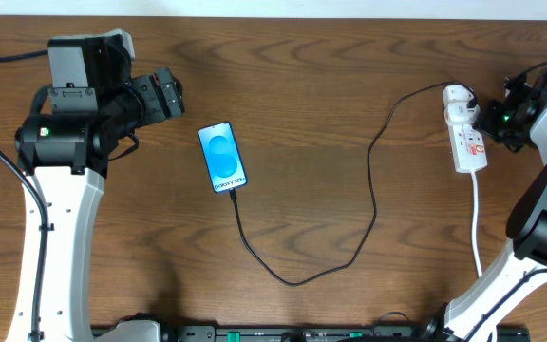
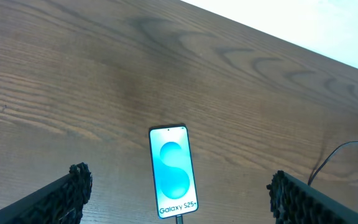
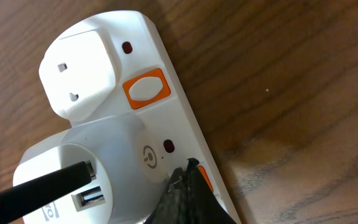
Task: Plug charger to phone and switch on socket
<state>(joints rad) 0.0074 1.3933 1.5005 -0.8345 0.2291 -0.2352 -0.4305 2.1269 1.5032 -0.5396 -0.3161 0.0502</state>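
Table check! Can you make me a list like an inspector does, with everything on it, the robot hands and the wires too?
Surface: dark wooden table, wood grain showing.
Job's things: phone lies flat, screen lit blue; charger meets its bottom end; socket sits at the right, with a white adapter plugged into it.
Clutter: nothing seen.
Grippers: left gripper open, facing the phone, not touching it; right gripper shut, its tip at an orange switch on the socket.
Cables: charger runs in a loose loop from adapter to phone; white cord runs from the socket toward the near edge.
Surroundings: pale strip beyond the far edge.
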